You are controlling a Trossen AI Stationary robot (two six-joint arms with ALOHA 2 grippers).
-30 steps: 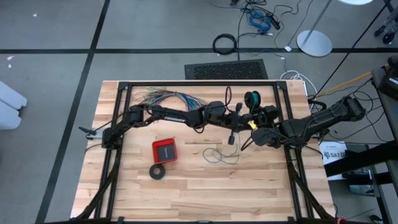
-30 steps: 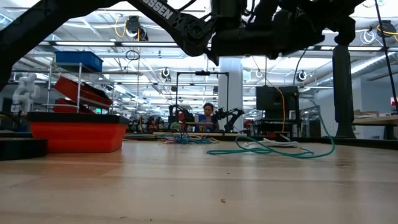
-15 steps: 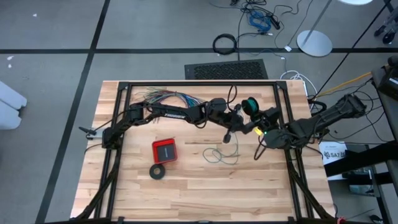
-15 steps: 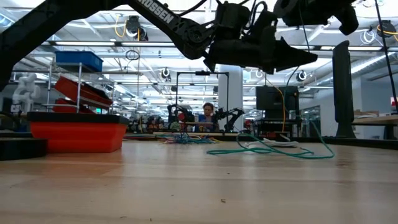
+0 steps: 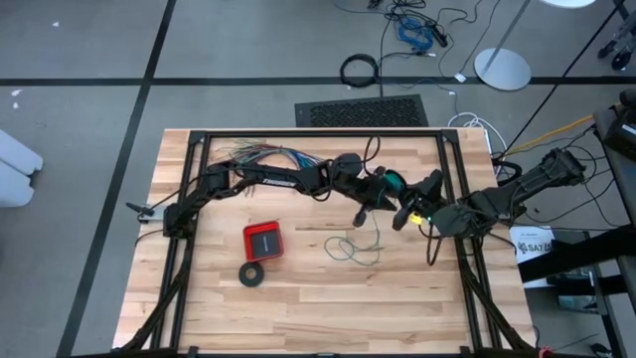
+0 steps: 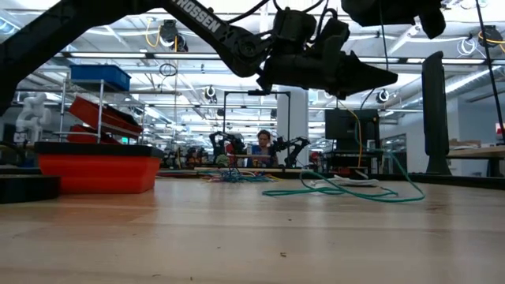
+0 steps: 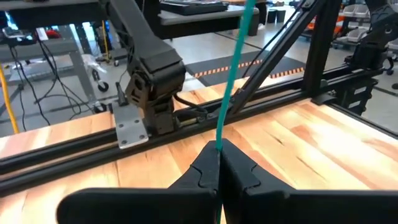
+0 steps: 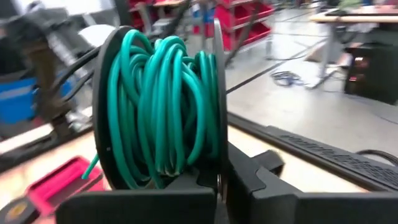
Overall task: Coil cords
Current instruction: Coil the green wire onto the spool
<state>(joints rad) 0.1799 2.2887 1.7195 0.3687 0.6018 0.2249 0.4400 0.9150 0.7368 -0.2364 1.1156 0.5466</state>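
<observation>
A black spool (image 8: 163, 106) wound with teal-green wire hangs above the table's middle right (image 5: 395, 181), and my right gripper (image 5: 409, 204) is shut on it. My left gripper (image 7: 219, 163) is shut on the teal wire (image 7: 233, 74) just beside the spool (image 5: 366, 204). In the low view it points level high in the picture. The wire's loose end lies in slack loops on the table (image 5: 353, 246), together with a thin white cord (image 6: 341, 182). My left gripper pinches a single strand of the teal wire (image 7: 220, 142) at its fingertips. The fingers lie nearly level and cross the strand. From the pinch the strand runs straight up and away, drawn taut. My right gripper pinches the rim of one black spool flange (image 8: 219, 163) between its two fingers. The spool is lifted clear of the table, its wound wire beside the fingers.
A red box (image 5: 263, 240) and a black tape ring (image 5: 252, 274) sit left of centre. A fan of many-coloured wires (image 5: 268, 155) lies at the far left. The black frame rails (image 5: 452, 169) run along the table's edges.
My right gripper has rolled and moved a little toward the table's near edge. The spool has turned with it and come a little toward the near edge. My left gripper has swung slightly with the wire, staying shut on it.
</observation>
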